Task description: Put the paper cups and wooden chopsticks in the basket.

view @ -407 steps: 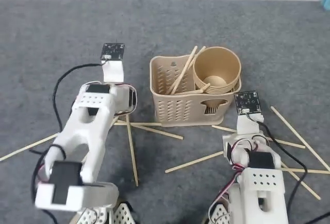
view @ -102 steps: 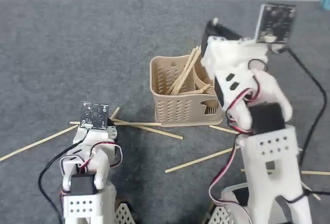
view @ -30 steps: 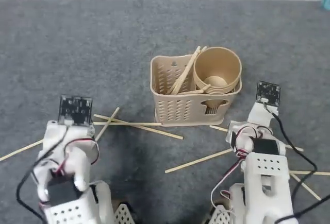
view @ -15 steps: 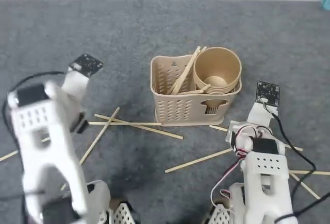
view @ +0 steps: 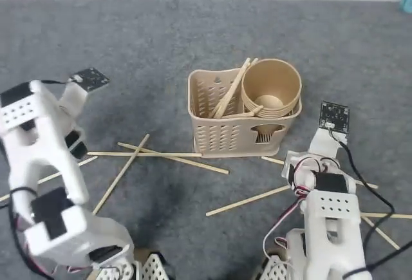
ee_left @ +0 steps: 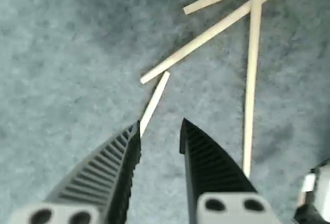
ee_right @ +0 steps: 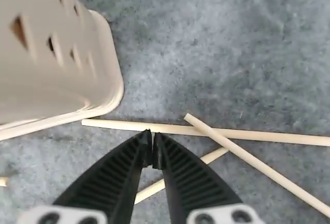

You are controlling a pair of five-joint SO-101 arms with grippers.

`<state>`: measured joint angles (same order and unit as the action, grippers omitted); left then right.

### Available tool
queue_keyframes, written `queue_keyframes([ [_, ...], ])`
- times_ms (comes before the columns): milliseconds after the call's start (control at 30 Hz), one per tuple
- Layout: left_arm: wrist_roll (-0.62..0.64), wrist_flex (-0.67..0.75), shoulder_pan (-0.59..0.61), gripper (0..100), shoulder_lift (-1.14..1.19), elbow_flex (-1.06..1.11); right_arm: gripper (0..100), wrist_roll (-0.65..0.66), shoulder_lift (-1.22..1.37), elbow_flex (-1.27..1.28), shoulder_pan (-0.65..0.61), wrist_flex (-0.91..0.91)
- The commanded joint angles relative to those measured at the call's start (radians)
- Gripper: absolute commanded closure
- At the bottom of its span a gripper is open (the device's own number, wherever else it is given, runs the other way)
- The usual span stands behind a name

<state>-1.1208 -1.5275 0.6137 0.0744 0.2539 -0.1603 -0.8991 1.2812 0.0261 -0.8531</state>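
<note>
Soft, even light falls from above; no glare on the grey carpet [view: 129, 42]; dim, mottled shadow patches lie ahead of the left pincer [ee_left: 160, 125]; just ahead of the right pincer [ee_right: 152, 134] a thin dark shadow runs under the basket [ee_right: 51, 69] rim; the white left arm [view: 38, 132] looks bright, nearly washed out.

The left arm [view: 45, 158] lies over most of a chopstick [view: 90, 159] at eight o'clock from the basket [view: 225, 135], and the picture's edge cuts its outer end. The basket's wall hides the lower parts of the paper cups [view: 270, 87]; their number cannot be told. At four o'clock the right arm [view: 325, 209] covers parts of several chopsticks [view: 370, 167]. In the left wrist view the wooden sticks [ee_left: 216, 28] are sharp but cut off.
</note>
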Motion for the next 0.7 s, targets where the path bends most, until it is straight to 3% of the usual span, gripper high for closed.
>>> queue_keyframes([
  [0, -0.038, 0.075, 0.0, 88, 0.012, 0.041, 97.2, -0.006, 0.007, -0.005, -0.004, 0.022],
  [133, -0.038, 0.279, 0.002, 90, 0.023, 0.159, 97.2, -0.006, 0.007, -0.005, -0.004, 0.022],
  [267, -0.041, 0.39, -0.002, 90, 0.015, 0.265, 97.2, -0.006, 0.007, -0.005, -0.004, 0.022],
  [667, -0.051, 0.413, -0.009, 90, 0.026, 0.318, 97.2, -0.005, 0.007, -0.005, -0.004, 0.024],
])
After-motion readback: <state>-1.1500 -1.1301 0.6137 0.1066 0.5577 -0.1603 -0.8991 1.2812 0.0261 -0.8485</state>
